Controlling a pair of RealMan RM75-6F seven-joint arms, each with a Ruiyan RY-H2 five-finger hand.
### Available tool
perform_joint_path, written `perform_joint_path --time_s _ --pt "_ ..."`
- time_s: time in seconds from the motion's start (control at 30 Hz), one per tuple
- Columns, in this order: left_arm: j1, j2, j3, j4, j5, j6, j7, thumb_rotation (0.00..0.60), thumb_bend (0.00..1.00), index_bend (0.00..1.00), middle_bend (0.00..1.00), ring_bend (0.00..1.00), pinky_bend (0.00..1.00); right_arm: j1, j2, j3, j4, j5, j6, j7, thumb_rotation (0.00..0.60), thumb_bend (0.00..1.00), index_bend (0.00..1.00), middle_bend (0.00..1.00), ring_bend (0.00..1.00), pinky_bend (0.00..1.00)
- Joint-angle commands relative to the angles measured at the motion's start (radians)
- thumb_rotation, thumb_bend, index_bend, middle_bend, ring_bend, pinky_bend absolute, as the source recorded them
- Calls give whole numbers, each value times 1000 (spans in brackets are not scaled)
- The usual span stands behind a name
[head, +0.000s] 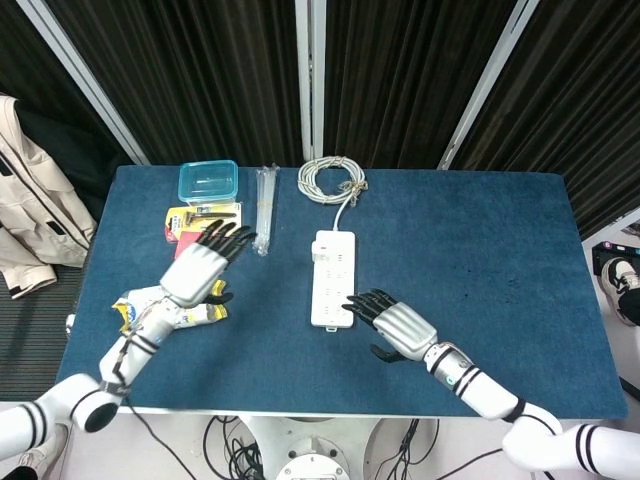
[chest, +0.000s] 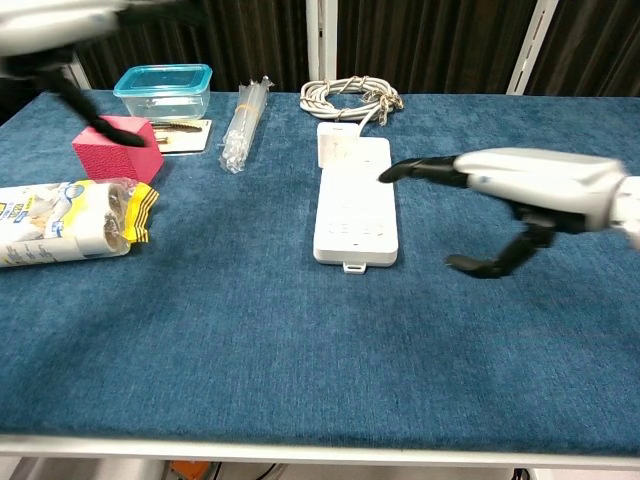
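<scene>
Both hands are over the blue counter (head: 480, 250), each in the reach stage, neither holding anything.

The left hand (head: 205, 262) hovers with fingers spread and empty, above the red cube (chest: 117, 146), which is mostly hidden under it in the head view. The chest view shows the cube resting on the counter, with a dark fingertip at its upper edge; whether it touches I cannot tell. Just beside the cube lie the snack bag (head: 165, 305) to the near side, a card of small tools (head: 188, 216) and a teal box (head: 208, 181) farther back.

The right hand (head: 392, 322) is also open, fingers apart and thumb hanging below, lifted off the cloth. Its fingertips come to the near right edge of the power strip (head: 332, 275), which lies flat at mid-counter, its cable (head: 333, 180) coiled at the far end. A bundle of zip ties (head: 264, 205) lies between the strip and the box.

By my reading, the approach is nearly done on the right, while the left hand is still on its way to the power strip. The next move calls for lowering each hand and closing the fingers squarely across the strip's width, which is broad and flat and may slide.
</scene>
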Motion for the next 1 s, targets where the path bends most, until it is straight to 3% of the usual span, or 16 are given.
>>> perform_joint_path --time_s 0.03,0.23,0.47,0.73,1.0 --pt "-197 -145 -64 191 -49 -184 -114 600 133 111 100 24 91 49 -53 20 46 54 -49 -26 600 354 0 43 0 0" --pt "-360 -293 -49 417 -25 -294 -205 600 157 169 139 41 117 87 -108 22 96 114 -70 -64 600 357 0 57 0 0" --pt "-482 -393 -16 598 8 -356 -288 600 169 192 171 81 171 106 -145 7 131 152 -71 -78 600 356 0 67 0 0" --pt "-564 -454 21 733 37 -364 -374 600 226 268 223 131 215 116 -161 -12 148 173 -66 -78 600 356 0 68 0 0" --pt "-598 -508 92 869 80 -344 -412 600 320 378 346 280 399 124 -167 -23 158 183 -58 -71 600 356 0 70 0 0"
